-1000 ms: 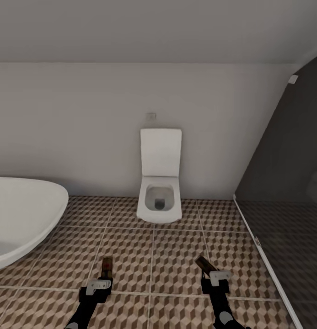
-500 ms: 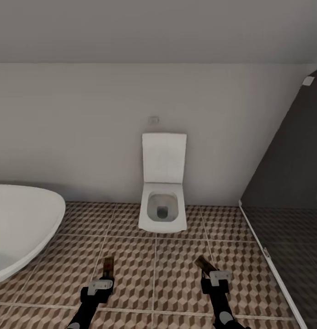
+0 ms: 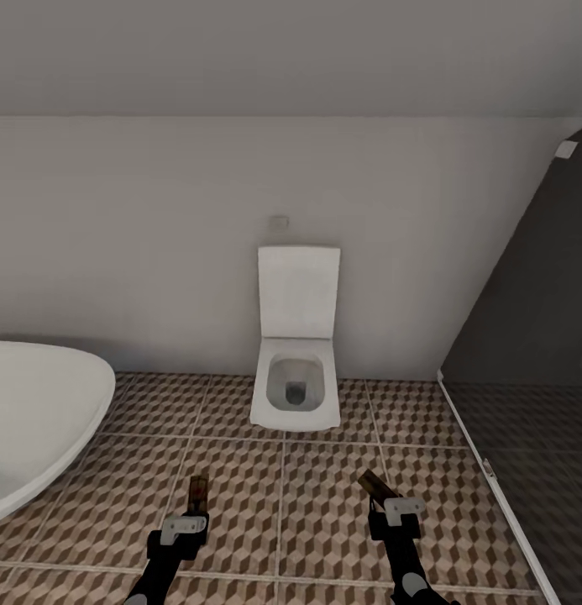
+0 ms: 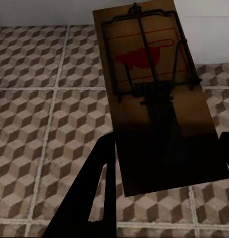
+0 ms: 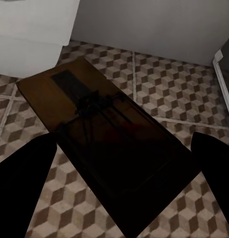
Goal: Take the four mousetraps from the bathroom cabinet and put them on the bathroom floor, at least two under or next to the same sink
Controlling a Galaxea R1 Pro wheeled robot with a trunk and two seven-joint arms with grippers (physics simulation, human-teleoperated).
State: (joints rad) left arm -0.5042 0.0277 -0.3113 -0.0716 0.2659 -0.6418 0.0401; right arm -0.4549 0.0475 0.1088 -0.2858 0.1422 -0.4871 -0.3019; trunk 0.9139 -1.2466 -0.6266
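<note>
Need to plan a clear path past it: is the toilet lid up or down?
Up. The toilet lid stands raised against the wall, and the open bowl shows below it in the head view.

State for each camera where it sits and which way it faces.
Head view: from the head, forward and down at the toilet, bathtub and bathroom floor; both arms show.
Left wrist view: along the left gripper holding a mousetrap.
Right wrist view: along the right gripper holding another mousetrap.
All share the cube-patterned tiles.
</note>
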